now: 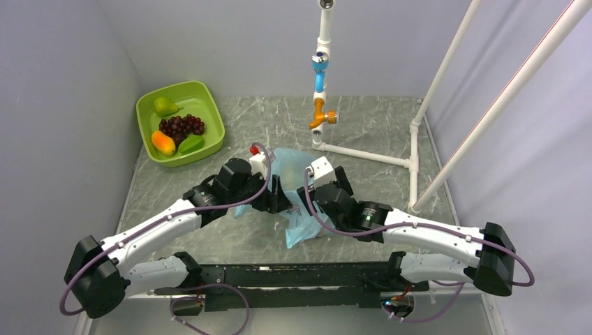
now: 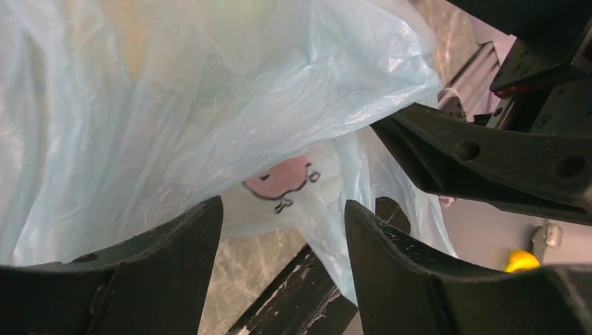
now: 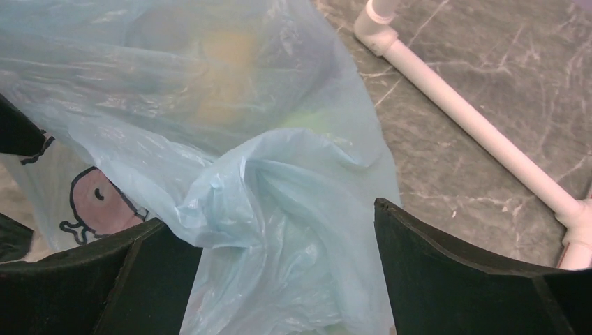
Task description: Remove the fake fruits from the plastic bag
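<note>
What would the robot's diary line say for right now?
left gripper: open by bag | right gripper: open around bag fold | fruits: some inside bag

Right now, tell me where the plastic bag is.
In the top view the plastic bag lies mid-table between the left hand and right hand, on the near side of the white pipe stand.

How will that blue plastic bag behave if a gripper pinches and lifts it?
Probably floppy: the plastic bag is thin, crumpled film, so it should drape rather than hold shape. Likely bottom-heavy and prone to swing, since fake fruits show through it.
</note>
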### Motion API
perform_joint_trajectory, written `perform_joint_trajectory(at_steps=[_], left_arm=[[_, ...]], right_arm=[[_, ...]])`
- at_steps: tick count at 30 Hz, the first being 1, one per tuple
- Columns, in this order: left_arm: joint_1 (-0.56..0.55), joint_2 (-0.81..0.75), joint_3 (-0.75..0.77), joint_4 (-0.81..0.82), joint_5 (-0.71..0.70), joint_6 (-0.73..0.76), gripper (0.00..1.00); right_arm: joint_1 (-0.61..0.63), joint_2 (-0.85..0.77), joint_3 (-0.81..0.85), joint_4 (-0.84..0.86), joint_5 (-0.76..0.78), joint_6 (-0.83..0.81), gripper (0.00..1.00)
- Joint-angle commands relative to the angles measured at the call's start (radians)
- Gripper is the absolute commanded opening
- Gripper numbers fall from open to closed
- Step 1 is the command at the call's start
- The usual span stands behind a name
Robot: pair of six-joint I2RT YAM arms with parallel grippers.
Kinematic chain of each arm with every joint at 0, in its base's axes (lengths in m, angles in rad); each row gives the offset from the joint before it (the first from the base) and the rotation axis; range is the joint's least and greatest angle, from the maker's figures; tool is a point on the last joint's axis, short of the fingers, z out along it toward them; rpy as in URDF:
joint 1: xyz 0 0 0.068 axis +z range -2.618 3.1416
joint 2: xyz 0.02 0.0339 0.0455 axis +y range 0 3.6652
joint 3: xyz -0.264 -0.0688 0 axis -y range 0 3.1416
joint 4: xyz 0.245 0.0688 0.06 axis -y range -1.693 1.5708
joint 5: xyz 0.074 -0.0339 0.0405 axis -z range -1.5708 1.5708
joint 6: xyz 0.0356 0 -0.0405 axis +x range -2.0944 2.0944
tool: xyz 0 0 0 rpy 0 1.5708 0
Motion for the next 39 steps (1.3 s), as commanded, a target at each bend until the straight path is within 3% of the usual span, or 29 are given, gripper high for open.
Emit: perform_joint_trajectory(at_steps=[1,4,6,9,15,18,22,23,25,30,33,35,39], left_arm=[[-0.04,0.028,0.029,0.119,0.065,-0.081,0.71],[-0.101,-0.046,-0.016,0.117,-0.021,-0.143,0.8],[-0.115,-0.111,-0.055,0.087,-0.075,-0.219,0.82],[-0.122,-0.224,-0.136,0.066,-0.094,-0.359,0.83],[-0.13,-0.502,-0.371,0.159,-0.172,-0.705,0.8],[-0.134,-0.559,-0.455,0.209,-0.276,-0.855,0.85],[-0.136,-0.486,-0.458,0.233,-0.356,-0.926,0.94],[-0.135,-0.457,-0.455,0.302,-0.366,-0.917,0.94],[-0.135,-0.372,-0.446,0.447,-0.354,-0.884,0.95],[-0.129,-0.131,-0.325,0.524,-0.302,-0.816,0.93],[-0.125,-0.041,-0.262,0.471,-0.309,-0.732,0.8],[-0.124,-0.009,-0.244,0.438,-0.312,-0.663,0.64],[-0.11,-0.008,-0.33,0.491,-0.261,-0.592,0.12]], right_arm=[[0.004,-0.074,0.002,0.044,0.068,-0.009,0.92],[-0.002,-0.067,-0.002,0.083,-0.062,-0.085,0.95],[-0.004,-0.045,-0.001,0.113,-0.085,-0.096,0.89],[-0.005,-0.014,0.011,0.148,-0.096,-0.097,0.71],[-0.005,-0.01,0.035,0.168,-0.122,-0.08,0.19],[-0.005,-0.023,0.027,0.18,-0.137,-0.065,0.1],[-0.005,-0.016,0.054,0.158,-0.158,-0.047,0.02],[-0.005,-0.012,0.065,0.147,-0.16,-0.045,0.01],[-0.005,-0.009,0.079,0.13,-0.16,-0.044,0.0],[-0.005,-0.033,0.08,0.122,-0.174,-0.025,0.0],[-0.005,-0.051,0.084,0.105,-0.177,-0.012,0.0],[-0.006,-0.071,0.084,0.097,-0.165,-0.007,0.0],[-0.016,-0.099,0.093,0.095,-0.114,-0.016,0.0]])
